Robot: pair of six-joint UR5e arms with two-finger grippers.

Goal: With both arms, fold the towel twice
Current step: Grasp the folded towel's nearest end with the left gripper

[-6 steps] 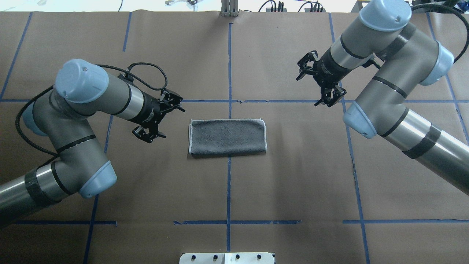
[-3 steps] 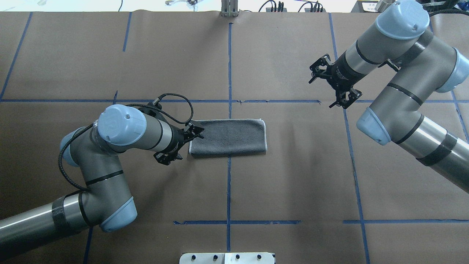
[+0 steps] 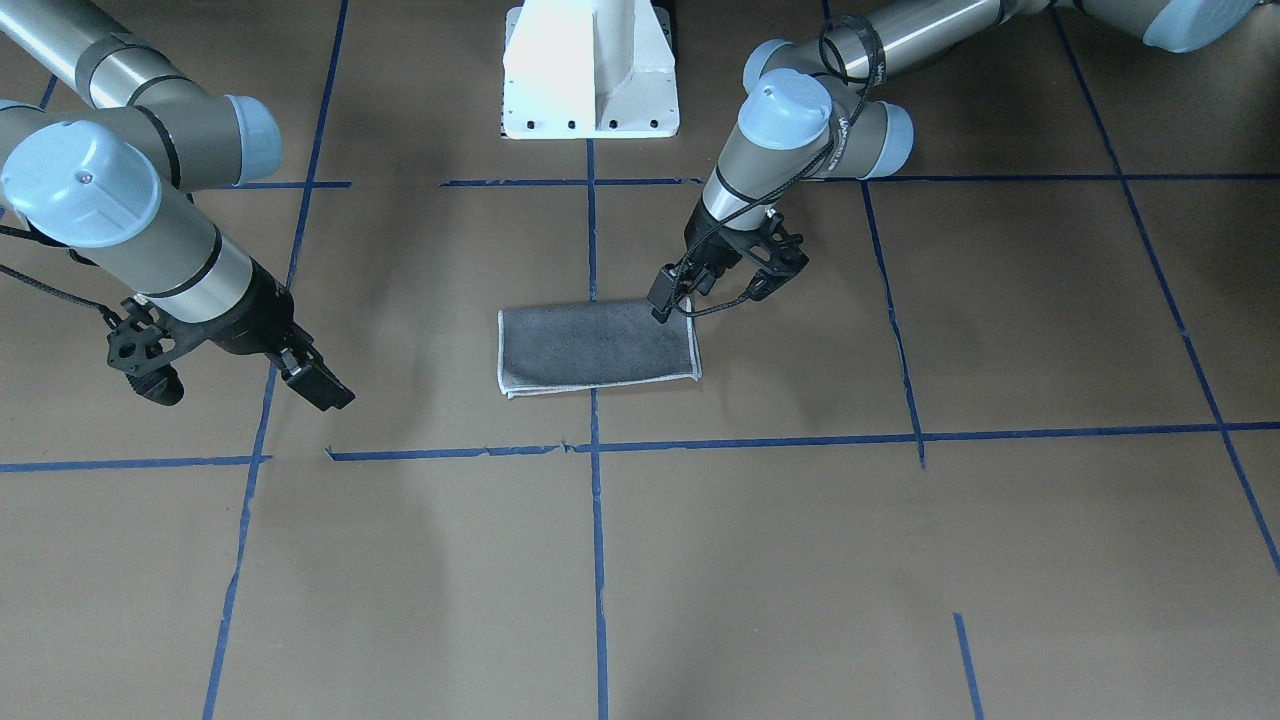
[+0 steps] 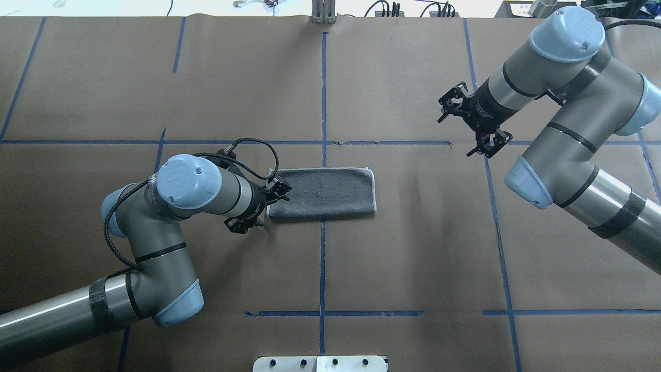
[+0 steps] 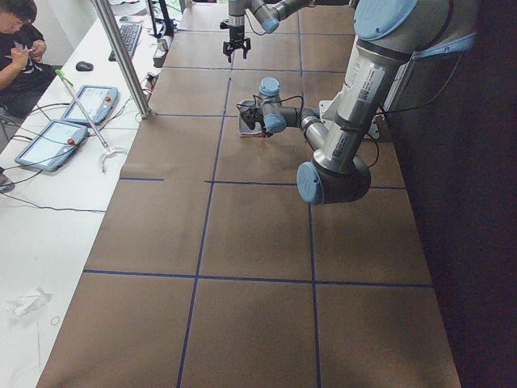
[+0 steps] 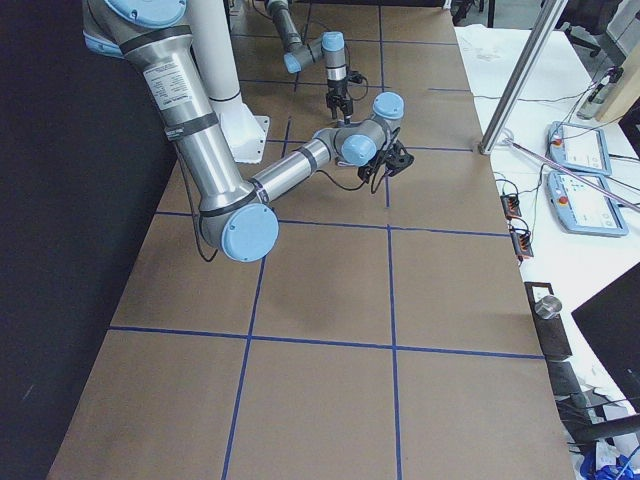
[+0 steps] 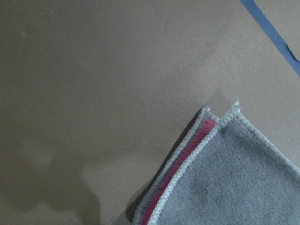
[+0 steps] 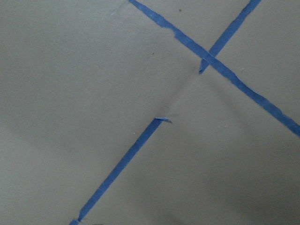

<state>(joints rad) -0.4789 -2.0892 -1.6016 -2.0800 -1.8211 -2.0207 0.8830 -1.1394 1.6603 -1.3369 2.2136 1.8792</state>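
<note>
The towel point(image 4: 323, 194) is laid flat about mid-tabletop point(image 4: 413, 258), already folded once into a long strip, grey face up, its long sides parallel to the far edge. In the left wrist view, a sliver of pink-red is seen peeking out between the pale stitched borders at one corner.

The left arm point(image 4: 155, 248) is brought in from the near left corner, elbow bent sharply, wrist kept low and pointed toward the right end. The left gripper point(image 4: 260, 207) is parked right at the towel's left short edge with its fingers point(image 4: 279, 188) spread apart. One is over the cloth near the middle of its left edge, the other just off the near-left corner. Nothing is pinched, and actual contact with the cloth can't really be made out.

The right arm point(image 4: 557, 134) is folded up toward the right end. The right gripper point(image 4: 457, 133) is held above the tabletop, well apart from the towel, fingers spread wide and empty, near a crossing of blue tape point(image 4: 323, 77) lines.
</note>
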